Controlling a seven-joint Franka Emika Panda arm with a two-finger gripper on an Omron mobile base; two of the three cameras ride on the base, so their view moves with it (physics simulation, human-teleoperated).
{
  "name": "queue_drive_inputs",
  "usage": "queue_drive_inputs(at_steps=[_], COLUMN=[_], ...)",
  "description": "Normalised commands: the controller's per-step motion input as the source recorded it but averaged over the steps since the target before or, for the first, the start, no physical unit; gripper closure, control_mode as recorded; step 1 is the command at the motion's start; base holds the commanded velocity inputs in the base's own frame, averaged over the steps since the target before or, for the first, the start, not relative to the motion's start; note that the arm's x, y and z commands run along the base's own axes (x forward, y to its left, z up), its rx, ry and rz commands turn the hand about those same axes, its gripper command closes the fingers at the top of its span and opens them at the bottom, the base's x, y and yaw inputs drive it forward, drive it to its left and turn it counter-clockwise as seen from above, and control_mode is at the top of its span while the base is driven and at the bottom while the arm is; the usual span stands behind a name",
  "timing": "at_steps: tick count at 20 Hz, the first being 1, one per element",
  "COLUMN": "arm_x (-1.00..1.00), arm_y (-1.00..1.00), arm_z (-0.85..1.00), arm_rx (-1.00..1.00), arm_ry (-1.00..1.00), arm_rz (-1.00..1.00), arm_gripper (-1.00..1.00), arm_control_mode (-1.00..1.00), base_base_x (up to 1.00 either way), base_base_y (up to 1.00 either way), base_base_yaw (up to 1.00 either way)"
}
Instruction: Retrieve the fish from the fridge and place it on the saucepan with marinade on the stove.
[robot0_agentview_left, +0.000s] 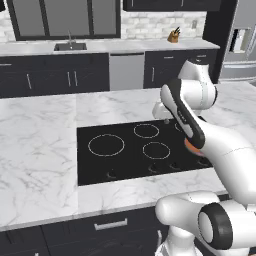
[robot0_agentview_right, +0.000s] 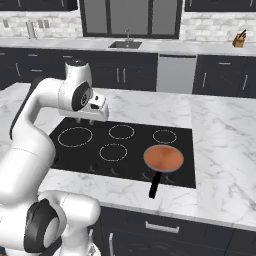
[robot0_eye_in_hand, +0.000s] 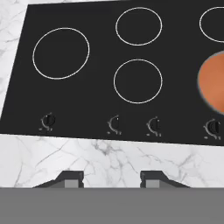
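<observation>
The claw (robot0_eye_in_hand: 111, 179) is seen poised above the stove (robot0_eye_in_hand: 100, 105) with its fingertips set apart and nothing pinched between them. The saucepan (robot0_agentview_right: 163, 158) with its marinade (robot0_agentview_right: 163, 157) is parked on the front right burner. The fish cannot be found, and the fridge (robot0_agentview_left: 240, 45) is judged unvisited, so retrieval and placing remain.

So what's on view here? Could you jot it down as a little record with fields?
Setting: simulated kitchen, white marble counter
Stove: black glass top with white rings, knobs along its front
Saucepan: on the front right burner, black handle pointing out over the counter
Marinade: orange-red layer filling the pan
Claw: above the stove, nothing between its tips
Fridge: far right, doors shut
</observation>
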Motion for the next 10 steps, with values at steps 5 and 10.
queue_drive_inputs(at_steps=[5,10], arm_x=[-0.09,-0.18], arm_y=[0.0,0.0], arm_z=[0.0,-0.01], arm_rx=[0.0,0.0], arm_ry=[0.0,0.0], arm_rz=[0.0,0.0], arm_gripper=[-1.0,-1.0], arm_control_mode=[-1.0,-1.0], base_base_x=[0.0,0.0], base_base_y=[0.0,0.0], base_base_yaw=[0.0,0.0])
